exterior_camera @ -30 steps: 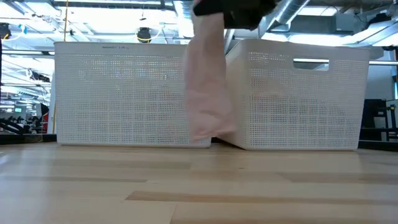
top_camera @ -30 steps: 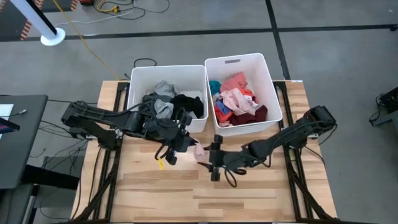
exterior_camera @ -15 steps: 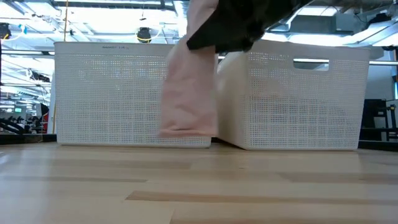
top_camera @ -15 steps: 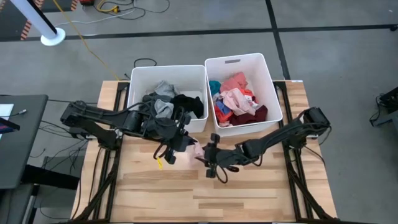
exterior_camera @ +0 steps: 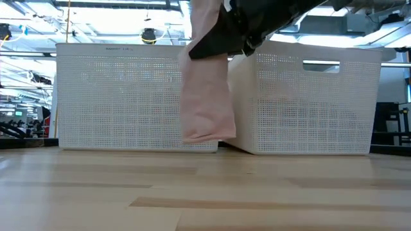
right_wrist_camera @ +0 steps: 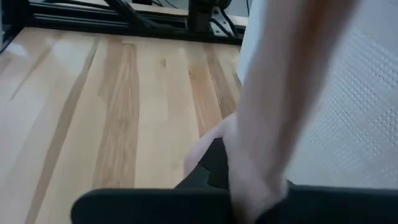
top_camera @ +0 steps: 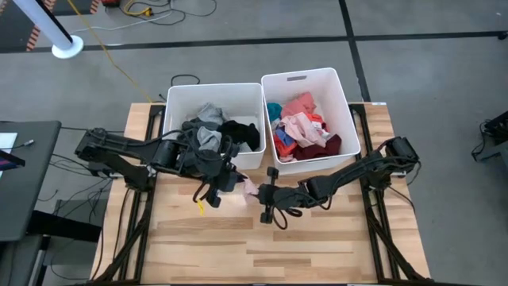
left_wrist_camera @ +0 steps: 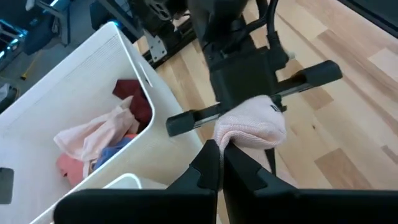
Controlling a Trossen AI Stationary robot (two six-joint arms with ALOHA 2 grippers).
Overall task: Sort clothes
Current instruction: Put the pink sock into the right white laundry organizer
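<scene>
A small pale pink garment [exterior_camera: 207,96] hangs in front of the two white bins, between my two grippers. My left gripper [top_camera: 232,183] comes from the table's left and is shut on it. My right gripper [top_camera: 266,195] reaches in from the table's right and is shut on the same garment [top_camera: 248,189]. The left bin [top_camera: 168,103] holds grey and black clothes [top_camera: 218,131]. Pink, red and maroon clothes [top_camera: 305,131] lie in the right bin [top_camera: 349,111]. My left gripper pinches the pink garment's bunched upper end [left_wrist_camera: 239,138] between its two fingertips, slanting down from the table's left. The cloth hangs below. My right gripper is shut on the garment's upper part [right_wrist_camera: 249,155], coming from the table's right and slanting slightly down. The cloth covers part of its wrist view and hides the exact spot. The garment's lower end [exterior_camera: 209,135] hangs clear of the table.
The two bins stand side by side at the table's far edge, just behind the grippers. Bare wooden table [top_camera: 317,246] lies toward the near edge. A dark side table [top_camera: 24,183] stands off the table's left.
My right gripper has moved toward the table's left, up to the hanging pink garment, and has shut on it. The garment's free lower end has swung sideways and back. It stays hanging from my left gripper.
</scene>
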